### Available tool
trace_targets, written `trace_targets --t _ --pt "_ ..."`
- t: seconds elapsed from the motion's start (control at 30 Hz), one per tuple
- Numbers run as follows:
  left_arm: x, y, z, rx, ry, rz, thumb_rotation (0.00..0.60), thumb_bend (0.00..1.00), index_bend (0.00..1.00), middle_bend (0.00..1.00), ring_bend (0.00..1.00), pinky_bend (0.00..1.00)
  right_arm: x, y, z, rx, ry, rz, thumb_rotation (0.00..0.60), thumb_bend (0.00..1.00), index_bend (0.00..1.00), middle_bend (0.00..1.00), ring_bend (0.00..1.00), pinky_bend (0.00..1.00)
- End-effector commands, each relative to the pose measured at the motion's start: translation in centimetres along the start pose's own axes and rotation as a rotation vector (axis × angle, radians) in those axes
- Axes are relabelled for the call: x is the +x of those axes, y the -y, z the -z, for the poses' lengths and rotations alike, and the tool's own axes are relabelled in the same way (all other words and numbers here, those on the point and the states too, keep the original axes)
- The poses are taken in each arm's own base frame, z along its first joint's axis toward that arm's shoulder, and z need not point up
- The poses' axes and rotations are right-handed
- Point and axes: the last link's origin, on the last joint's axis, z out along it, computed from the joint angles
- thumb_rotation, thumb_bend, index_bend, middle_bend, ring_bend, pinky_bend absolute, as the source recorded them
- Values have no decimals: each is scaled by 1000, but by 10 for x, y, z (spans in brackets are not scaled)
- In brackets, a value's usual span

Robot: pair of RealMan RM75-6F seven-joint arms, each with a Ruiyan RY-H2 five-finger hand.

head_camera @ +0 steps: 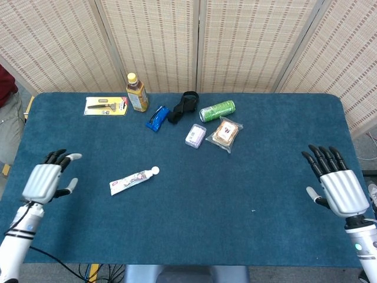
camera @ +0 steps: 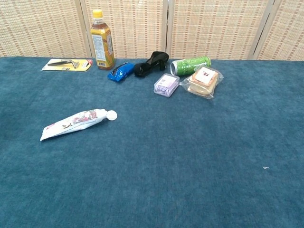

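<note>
A white toothpaste tube lies flat on the blue table, cap toward the right. My left hand hovers near the table's left edge, well left of the tube, fingers spread and holding nothing. My right hand is at the far right edge, fingers spread and empty. Neither hand shows in the chest view.
Along the back lie a razor pack, a yellow-capped bottle, a blue packet, a black object, a green can, a small purple box and a wrapped sandwich.
</note>
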Motion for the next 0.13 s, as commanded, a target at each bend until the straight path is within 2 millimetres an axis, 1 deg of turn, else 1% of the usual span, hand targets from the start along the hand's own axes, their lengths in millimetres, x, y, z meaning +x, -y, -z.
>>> trace_targets --t 0.03,0.13 --pt "4 26 49 65 -60 -57 600 358 208 242 99 89 -5 -7 11 -33 10 -15 600 200 103 48 0 0" --pt "3 34 73 98 -90 -60 600 357 210 242 99 90 -8 -11 21 -58 9 -35 600 200 103 47 0 0"
